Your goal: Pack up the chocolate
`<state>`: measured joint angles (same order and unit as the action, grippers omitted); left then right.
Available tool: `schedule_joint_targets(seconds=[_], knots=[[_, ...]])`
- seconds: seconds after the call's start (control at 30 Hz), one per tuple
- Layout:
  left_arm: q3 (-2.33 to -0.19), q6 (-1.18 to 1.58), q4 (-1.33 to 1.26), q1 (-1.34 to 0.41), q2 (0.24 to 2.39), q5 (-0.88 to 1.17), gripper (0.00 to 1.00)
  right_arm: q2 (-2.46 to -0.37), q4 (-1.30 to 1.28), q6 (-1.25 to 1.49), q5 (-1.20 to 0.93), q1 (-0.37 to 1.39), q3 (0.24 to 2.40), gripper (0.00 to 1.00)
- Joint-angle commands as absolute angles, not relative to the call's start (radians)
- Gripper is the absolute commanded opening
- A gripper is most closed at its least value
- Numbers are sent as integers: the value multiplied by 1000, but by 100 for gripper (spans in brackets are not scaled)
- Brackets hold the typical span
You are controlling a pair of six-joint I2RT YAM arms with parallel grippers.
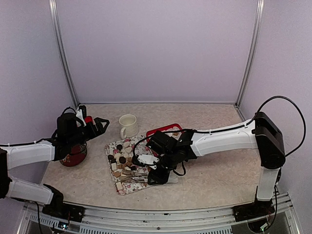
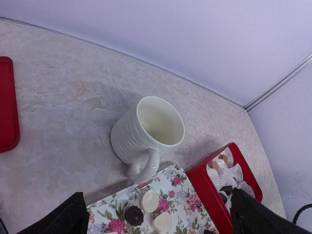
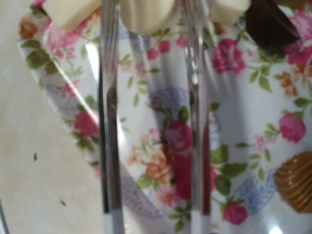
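**Left side.** The left arm (image 1: 29, 153) lies low along the left edge of the surface (image 1: 214, 170), forearm pointing to the far right, above a dark red round vessel (image 1: 73, 157). The left gripper (image 1: 95, 122) is spread wide and grasps nothing. Its wrist view looks over the cream mug (image 1: 128, 126), which stands upright just beyond the far left corner of the floral tray (image 1: 127, 189).

**Centre.** The chocolate (image 1: 122, 157) lies loose across the tray's left half. A few pieces already sit in paper liners (image 2: 238, 171) inside the red box (image 1: 165, 127), which touches the tray's far right edge.

**Right side.** The right arm (image 1: 222, 139) stretches nearly level from the right edge to the tray, wrist bent down. The right gripper (image 1: 152, 168) appears clamped partway on metal tongs (image 3: 108, 122). In the wrist view the tines run either side of a cream piece (image 3: 146, 13).

**Procedure (judged).**
1. Keep the tines low and parallel to the tray.
2. Centre the cream piece between them, clear of its neighbours.
3. Squeeze gently, since the pieces look smooth and may slip or mark.
4. Lift straight up before moving towards an empty liner.
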<state>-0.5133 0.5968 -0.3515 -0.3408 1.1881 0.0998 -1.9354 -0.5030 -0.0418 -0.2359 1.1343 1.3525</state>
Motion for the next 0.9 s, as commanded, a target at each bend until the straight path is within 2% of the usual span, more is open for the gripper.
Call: schedule_joint_targets(seconds=[0.0, 0.43, 0.87], knots=[[-526, 583, -364, -334, 1187, 94, 99, -1962, -503, -62, -213, 1147, 1398, 40], [-516, 582, -356, -333, 1168, 89, 99, -1985, -529, -65, -166, 1147, 1443, 39], [-526, 587, -373, -333, 1192, 100, 99, -1893, -532, -51, -184, 1145, 1424, 31]])
